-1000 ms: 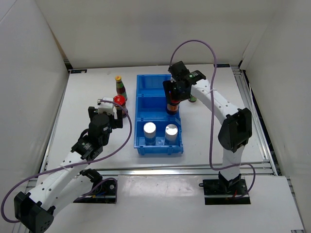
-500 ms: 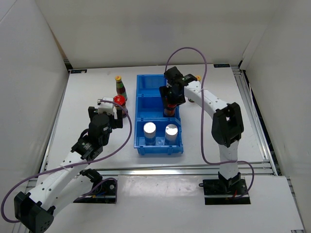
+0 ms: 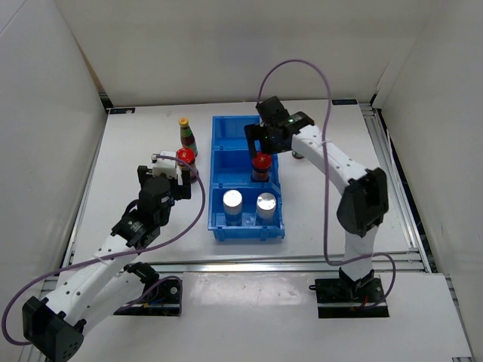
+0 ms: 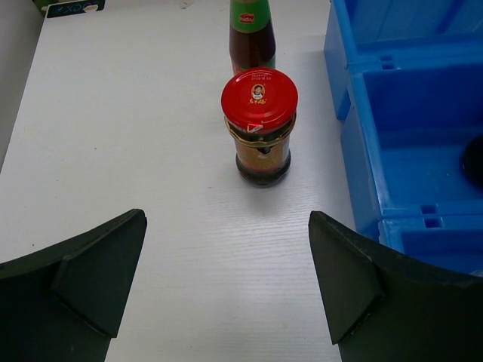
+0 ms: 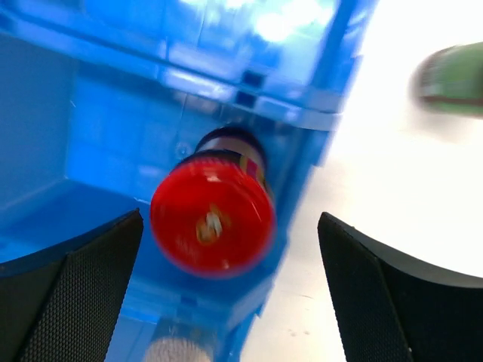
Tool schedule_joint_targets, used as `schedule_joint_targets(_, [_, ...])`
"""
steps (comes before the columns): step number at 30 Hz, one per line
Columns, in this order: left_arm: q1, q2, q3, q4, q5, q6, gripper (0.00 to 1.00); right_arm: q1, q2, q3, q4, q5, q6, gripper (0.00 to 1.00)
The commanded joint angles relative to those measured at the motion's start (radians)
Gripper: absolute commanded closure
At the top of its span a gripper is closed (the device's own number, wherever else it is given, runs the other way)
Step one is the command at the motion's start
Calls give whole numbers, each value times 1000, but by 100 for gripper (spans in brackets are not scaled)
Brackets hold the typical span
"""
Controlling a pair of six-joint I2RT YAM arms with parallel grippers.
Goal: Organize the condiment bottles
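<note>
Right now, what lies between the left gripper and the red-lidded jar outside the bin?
Only bare table between left gripper and jar; left wrist view shows it.

Two jars [image 3: 185, 156] [image 3: 261, 161], two shakers [image 3: 232, 199] [image 3: 266, 201], two sauce bottles [image 3: 183, 130] [image 5: 453, 79], one bin [image 3: 249, 231].

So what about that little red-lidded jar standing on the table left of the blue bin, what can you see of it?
The jar is squat and looks like glass, filled with something dark, with a gold-toned label band and a glossy red lid bearing a small portrait logo. It stands upright on the white table, beside the blue bin, with a slim bottle close behind it. The open left gripper faces it without touching.
</note>
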State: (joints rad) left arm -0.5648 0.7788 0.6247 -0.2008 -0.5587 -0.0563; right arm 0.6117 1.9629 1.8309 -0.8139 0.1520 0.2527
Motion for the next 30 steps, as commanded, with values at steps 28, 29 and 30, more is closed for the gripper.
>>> schedule_joint_targets(28, [267,596,420,4,485,-195,1,-9,-846,-417,-34,176,22,0])
schedule_joint_targets(29, [267,609,437,4,485,-195,1,-9,-860,-417,-47,176,22,0])
schedule_joint_targets(30, [267,620,437,4,476,-195,1,-9,-871,-417,-47,176,22,0])
